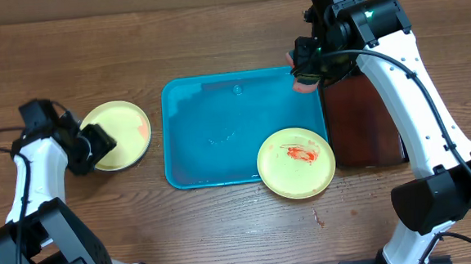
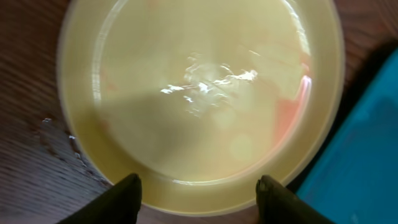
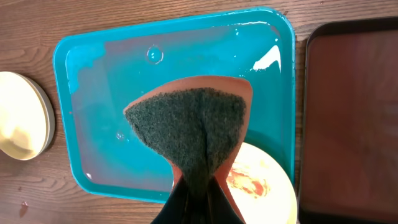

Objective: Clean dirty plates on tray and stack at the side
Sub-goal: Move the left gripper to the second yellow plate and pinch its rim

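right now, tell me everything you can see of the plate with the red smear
The smeared plate is round, shallow, pale yellow-green and plastic-looking, with a raised rim and a red sauce smear near its middle. It lies flat on the turquoise tray's near right corner, overhanging the rim toward the table. Nothing lies on it.

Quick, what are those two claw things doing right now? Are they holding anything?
Left gripper: open, fingers apart at the edge of the yellow plate, holding nothing.
Right gripper: shut on a scrubbing sponge.
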{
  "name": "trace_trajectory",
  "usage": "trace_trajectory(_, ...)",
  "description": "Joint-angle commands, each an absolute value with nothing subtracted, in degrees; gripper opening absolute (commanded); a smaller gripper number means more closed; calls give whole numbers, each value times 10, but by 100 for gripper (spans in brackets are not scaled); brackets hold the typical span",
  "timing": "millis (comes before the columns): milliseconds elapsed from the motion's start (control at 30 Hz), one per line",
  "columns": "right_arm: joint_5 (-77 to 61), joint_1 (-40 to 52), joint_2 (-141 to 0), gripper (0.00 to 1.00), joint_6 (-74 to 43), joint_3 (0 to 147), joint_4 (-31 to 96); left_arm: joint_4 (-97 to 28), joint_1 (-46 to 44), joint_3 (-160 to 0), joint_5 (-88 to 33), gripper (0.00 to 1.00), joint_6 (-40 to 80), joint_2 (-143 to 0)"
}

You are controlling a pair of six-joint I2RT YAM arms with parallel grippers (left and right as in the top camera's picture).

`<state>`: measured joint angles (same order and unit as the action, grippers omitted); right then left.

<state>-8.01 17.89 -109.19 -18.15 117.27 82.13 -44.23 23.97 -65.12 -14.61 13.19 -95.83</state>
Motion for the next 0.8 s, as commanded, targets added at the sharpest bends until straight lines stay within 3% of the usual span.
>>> trace_trajectory(0,-76,178,-1081,4,-180,1182,820,-474,194,-708,-220,62,92,-959)
trace_trajectory(167,-76,178,-1081,4,-180,1182,819,-495,83,-716,-308,66,88,-961)
trace_trajectory(433,-76,178,-1081,4,-180,1182,820,-461,-124,-714,-302,73,117,-992)
trace_trajectory(767,-76,178,-1081,4,-180,1182,818,-393,-278,-714,-302,66,170,-1103)
